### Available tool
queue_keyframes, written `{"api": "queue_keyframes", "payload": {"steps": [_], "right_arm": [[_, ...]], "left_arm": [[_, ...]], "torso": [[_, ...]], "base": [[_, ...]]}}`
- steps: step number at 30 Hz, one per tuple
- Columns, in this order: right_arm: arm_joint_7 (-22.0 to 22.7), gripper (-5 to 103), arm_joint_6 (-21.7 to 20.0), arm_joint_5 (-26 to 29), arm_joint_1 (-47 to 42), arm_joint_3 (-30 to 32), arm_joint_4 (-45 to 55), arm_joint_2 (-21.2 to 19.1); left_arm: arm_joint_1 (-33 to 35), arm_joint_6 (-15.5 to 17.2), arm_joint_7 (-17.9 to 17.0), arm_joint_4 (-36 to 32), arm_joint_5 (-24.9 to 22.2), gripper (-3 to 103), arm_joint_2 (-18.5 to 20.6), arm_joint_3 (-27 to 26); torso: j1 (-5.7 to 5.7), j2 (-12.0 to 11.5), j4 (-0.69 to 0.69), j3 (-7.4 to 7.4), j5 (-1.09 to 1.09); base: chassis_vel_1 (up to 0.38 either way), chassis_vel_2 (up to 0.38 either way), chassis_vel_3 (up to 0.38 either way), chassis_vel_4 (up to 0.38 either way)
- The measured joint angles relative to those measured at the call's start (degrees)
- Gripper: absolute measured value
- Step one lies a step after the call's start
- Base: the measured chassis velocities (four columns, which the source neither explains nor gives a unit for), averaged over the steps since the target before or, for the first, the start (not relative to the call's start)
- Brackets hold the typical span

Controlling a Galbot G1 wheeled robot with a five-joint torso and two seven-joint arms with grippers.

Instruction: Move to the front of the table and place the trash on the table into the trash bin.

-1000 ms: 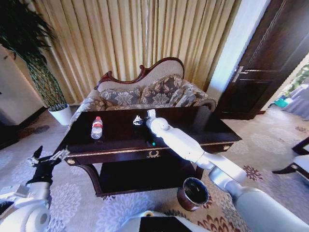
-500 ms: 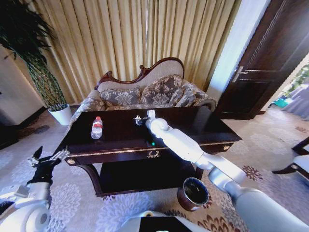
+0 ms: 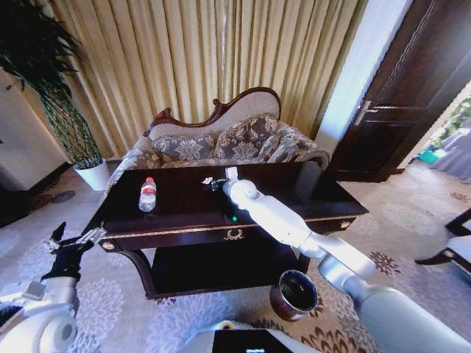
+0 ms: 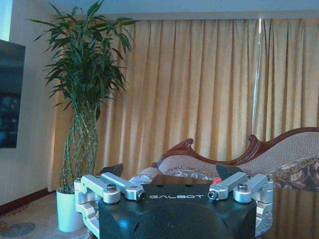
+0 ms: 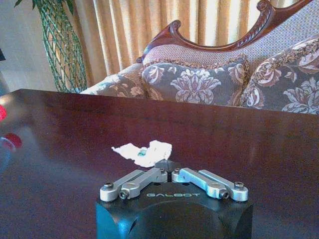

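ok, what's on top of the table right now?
On the table: a bottle near its left end and a paper scrap mid-top, with the right gripper shut on its edge. The right arm hides some tabletop.

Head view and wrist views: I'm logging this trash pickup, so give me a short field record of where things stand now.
right gripper: over the table, shut on paper scrap
left gripper: open, off the table's left end
bottle: lying on tabletop, left part
trash bin: on carpet by the table's right front leg
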Motion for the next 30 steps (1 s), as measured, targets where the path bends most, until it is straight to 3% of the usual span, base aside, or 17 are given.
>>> {"api": "queue_keyframes", "payload": {"steps": [30], "right_arm": [[-0.3,0,0.2,1.7,-0.7,1.6,1.2,-1.1]], "left_arm": [[-0.1,0.0,0.2,0.4,-0.2,100,0.2,0.1]], "torso": [[0.0,0.0,0.0,0.0,0.0]], "base": [[0.0,0.0,0.0,0.0]]}}
